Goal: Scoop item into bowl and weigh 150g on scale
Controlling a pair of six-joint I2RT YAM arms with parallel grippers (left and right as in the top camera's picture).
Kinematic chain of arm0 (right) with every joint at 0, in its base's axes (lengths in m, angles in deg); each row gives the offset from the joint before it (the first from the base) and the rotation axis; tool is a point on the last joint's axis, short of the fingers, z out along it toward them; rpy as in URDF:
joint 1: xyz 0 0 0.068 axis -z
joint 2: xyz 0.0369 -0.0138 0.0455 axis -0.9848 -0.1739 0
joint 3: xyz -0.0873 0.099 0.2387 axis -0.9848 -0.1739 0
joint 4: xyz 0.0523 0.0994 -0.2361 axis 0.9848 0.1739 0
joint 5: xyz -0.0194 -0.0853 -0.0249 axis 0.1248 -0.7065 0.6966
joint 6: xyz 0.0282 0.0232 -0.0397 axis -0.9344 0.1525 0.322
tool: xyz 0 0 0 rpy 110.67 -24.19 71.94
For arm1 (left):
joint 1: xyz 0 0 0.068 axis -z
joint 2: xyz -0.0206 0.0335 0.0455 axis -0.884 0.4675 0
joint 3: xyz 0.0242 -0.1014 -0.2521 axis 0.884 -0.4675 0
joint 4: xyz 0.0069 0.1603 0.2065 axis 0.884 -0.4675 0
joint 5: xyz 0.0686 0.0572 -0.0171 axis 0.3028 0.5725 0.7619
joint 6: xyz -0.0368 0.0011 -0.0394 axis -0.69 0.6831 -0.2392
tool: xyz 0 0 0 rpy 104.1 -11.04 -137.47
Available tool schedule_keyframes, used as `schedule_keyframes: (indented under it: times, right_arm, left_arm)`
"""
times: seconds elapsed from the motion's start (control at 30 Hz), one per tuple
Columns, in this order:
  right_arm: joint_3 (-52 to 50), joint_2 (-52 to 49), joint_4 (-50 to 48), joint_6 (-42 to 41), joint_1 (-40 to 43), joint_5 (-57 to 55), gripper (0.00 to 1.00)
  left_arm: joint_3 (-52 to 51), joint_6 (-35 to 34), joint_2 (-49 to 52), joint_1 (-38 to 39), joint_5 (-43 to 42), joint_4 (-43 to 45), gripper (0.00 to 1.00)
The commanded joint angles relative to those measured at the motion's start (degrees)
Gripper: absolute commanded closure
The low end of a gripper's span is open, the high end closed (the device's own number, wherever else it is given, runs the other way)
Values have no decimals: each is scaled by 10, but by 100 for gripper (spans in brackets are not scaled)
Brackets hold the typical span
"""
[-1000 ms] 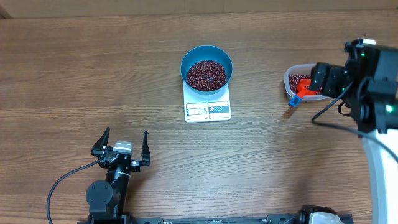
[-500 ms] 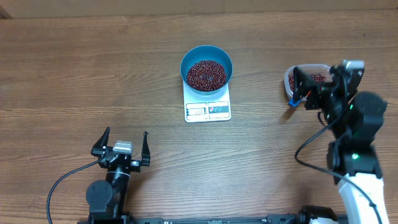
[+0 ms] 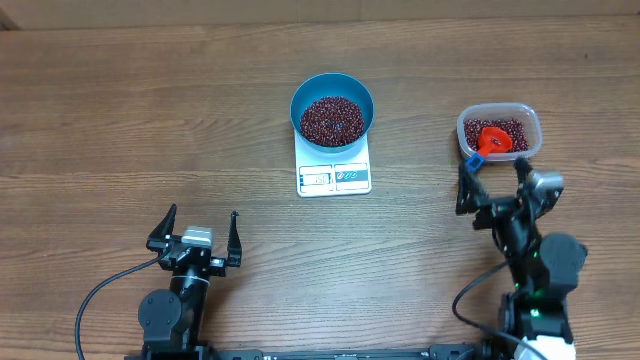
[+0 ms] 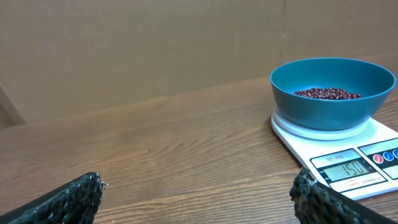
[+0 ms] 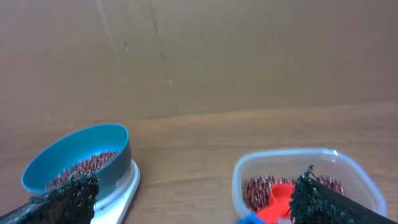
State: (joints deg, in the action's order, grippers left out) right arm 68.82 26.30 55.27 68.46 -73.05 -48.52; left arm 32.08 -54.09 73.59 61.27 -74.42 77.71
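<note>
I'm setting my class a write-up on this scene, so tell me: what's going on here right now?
Neither arm is handling anything. The left end effector and the right end effector are both open and empty. The bowl of beans sits on the scale, whose display reads 150 in the left wrist view. The scoop lies in the tub with more beans, just beyond the right end effector. The weighing looks done.

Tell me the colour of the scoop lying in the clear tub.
The scoop is red with a blue handle, clearest in the overhead view.
</note>
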Motion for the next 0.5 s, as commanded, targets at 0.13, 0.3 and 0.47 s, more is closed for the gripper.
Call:
schedule_keyframes:
  times: [0.13, 0.3, 0.47]
  right_arm:
    - [-78, 78, -3, -30, 33, 3, 0]
    - [-87, 156, 82, -29, 33, -7, 0]
    - [-87, 227, 178, -29, 33, -15, 0]
  left_arm:
    - [-2, -8, -6, -3, -10, 0, 0]
    - [-2, -8, -6, -3, -10, -1, 0]
    - [-2, -8, -6, -3, -10, 0, 0]
